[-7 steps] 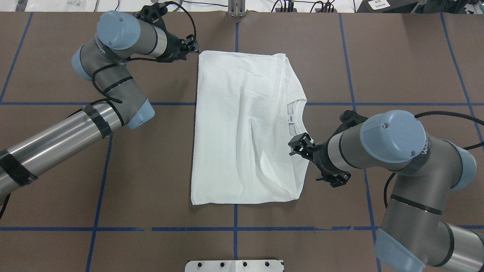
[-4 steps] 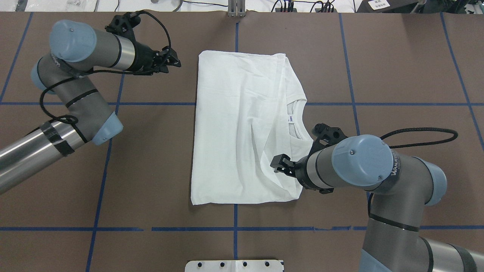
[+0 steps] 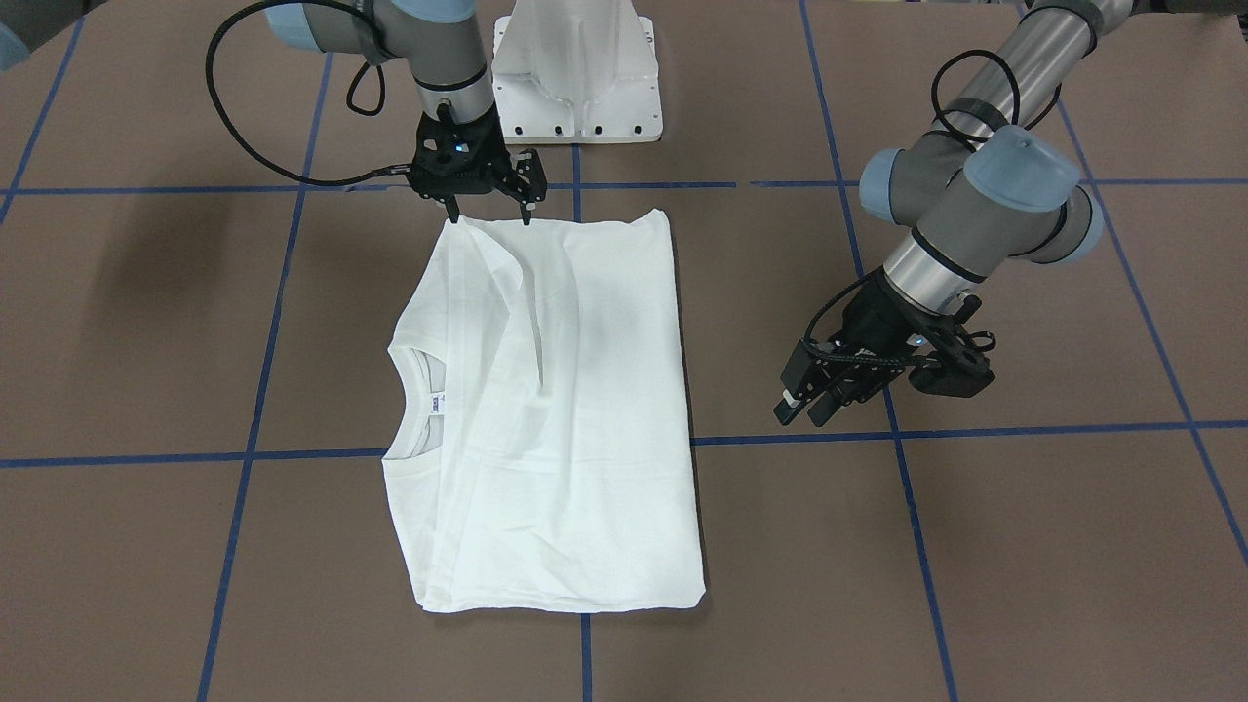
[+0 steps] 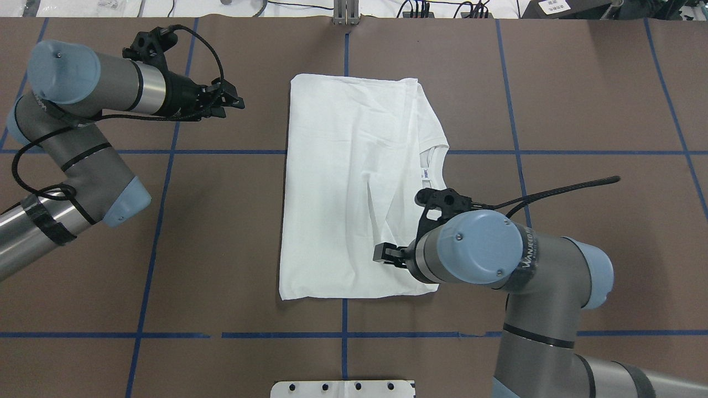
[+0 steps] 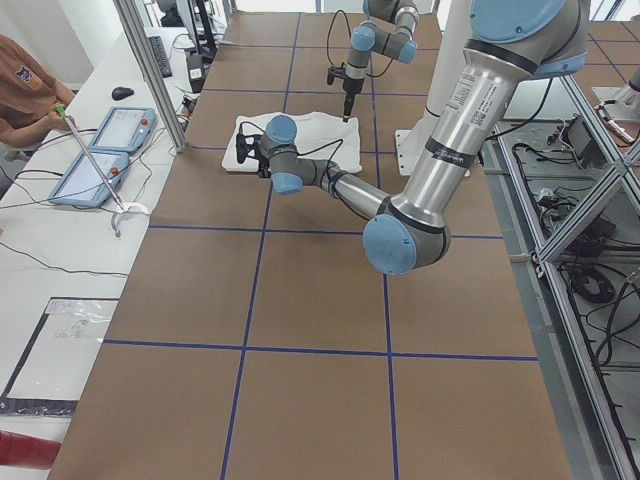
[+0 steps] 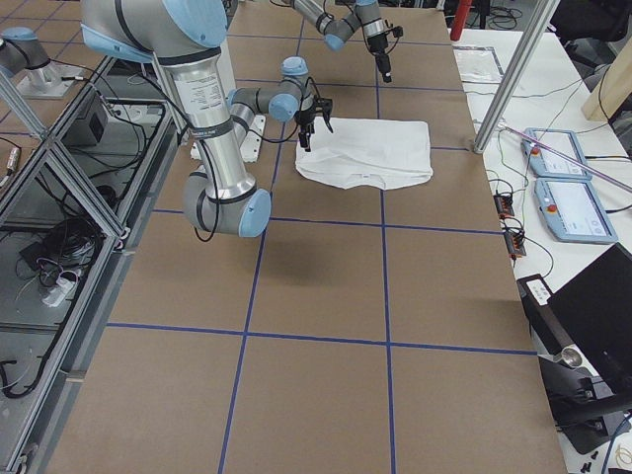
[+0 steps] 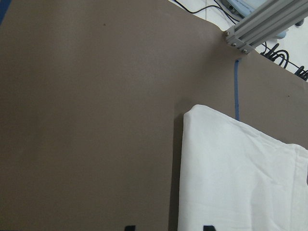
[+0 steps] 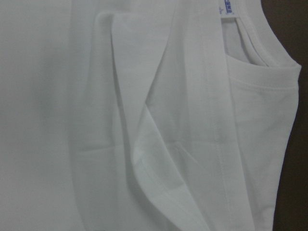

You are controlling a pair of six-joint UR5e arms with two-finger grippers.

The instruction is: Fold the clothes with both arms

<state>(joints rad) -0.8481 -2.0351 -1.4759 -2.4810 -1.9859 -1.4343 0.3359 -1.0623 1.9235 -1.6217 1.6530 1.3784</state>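
Note:
The clothes, one white T-shirt (image 4: 343, 182) (image 3: 565, 419), lie folded into a rectangle mid-table, with the collar (image 4: 434, 166) and neck tag on the right side. My left gripper (image 4: 235, 99) (image 3: 804, 402) hovers open and empty over bare table, apart from the shirt's far left corner (image 7: 202, 115). My right gripper (image 3: 489, 213) points down, open, at the shirt's edge nearest the robot base. In the overhead view its wrist hides most of it. It does not touch the cloth. The right wrist view is filled with the shirt's folds (image 8: 144, 144) and collar (image 8: 255, 43).
Blue tape lines (image 4: 149, 243) grid the brown table. The white pedestal base (image 3: 575, 78) stands at the robot's edge and a metal post (image 4: 345, 11) at the far edge. A side bench holds tablets (image 5: 100, 155), where a person (image 5: 25, 85) sits.
My left gripper has pulled back to the left, away from the shirt's far left corner. My right gripper has moved from beside the collar over the shirt's near right part.

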